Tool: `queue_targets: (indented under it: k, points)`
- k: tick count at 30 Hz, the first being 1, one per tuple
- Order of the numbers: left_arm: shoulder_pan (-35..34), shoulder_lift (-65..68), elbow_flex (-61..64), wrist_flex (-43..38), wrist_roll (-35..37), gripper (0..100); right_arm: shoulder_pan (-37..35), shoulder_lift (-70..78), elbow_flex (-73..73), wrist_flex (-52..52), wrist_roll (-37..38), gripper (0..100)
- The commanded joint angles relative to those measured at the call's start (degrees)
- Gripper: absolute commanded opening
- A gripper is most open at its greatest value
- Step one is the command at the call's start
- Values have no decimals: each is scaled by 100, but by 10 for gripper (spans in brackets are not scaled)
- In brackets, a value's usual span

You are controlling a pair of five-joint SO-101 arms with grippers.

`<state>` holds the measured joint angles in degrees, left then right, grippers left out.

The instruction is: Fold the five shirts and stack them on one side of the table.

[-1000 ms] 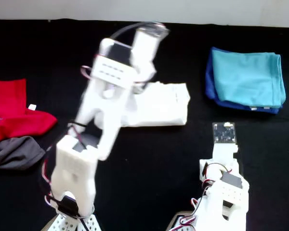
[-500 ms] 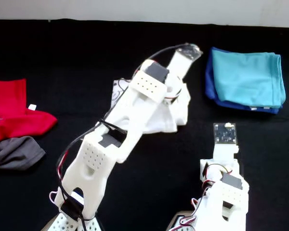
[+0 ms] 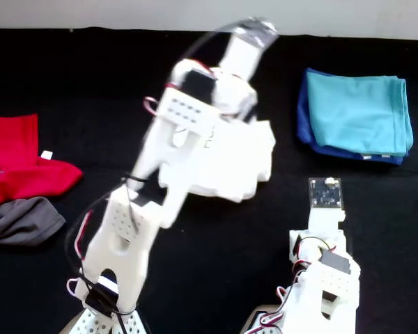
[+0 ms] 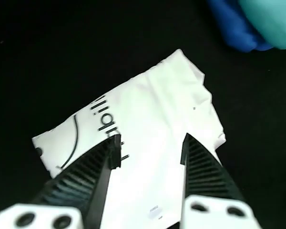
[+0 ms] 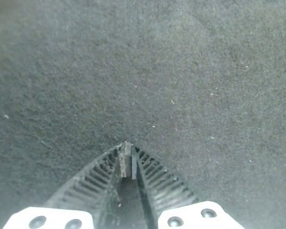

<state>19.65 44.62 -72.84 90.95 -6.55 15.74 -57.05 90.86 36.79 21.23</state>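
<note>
White shirt [image 3: 254, 156]: roughly folded, mid-bench, largely hidden under the left arm in the high view. The left wrist view reveals its black lettering and the left claw [image 4: 151, 138] spread wide above it. Right claw [image 5: 127, 160]: clenched over the black bench [image 5: 190, 67]. Turquoise shirt [image 3: 359, 111]: folded, stacked on blue shirt [image 3: 305, 122].

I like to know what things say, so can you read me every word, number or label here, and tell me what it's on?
White shirt: dark print, blurred and partly behind the left gripper; not readable.
White shirt, near its edge: a small label, too blurred to read.
Red shirt: a small white tag, too small to read.
No other text can be made out.
</note>
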Motion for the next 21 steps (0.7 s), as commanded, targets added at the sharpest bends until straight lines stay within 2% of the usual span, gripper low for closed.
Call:
queue_targets:
  k: [1, 2, 4, 6, 14, 21]
  points:
    - [-303, 22, 127, 519, -26, 33, -4, 40, 40, -101, 18, 7]
    - [-330, 84, 338, 633, -26, 0, -4, 40, 40, -101, 18, 7]
    - [-312, 215, 769, 791, -26, 35, -4, 40, 40, -101, 18, 7]
    - [-180, 374, 1103, 835, -26, 11, -4, 40, 40, -101, 18, 7]
    - [857, 752, 1358, 809, -35, 11, -4, 40, 40, -101, 18, 7]
    - [1279, 1086, 1341, 158, -35, 14, -4, 40, 40, -101, 18, 7]
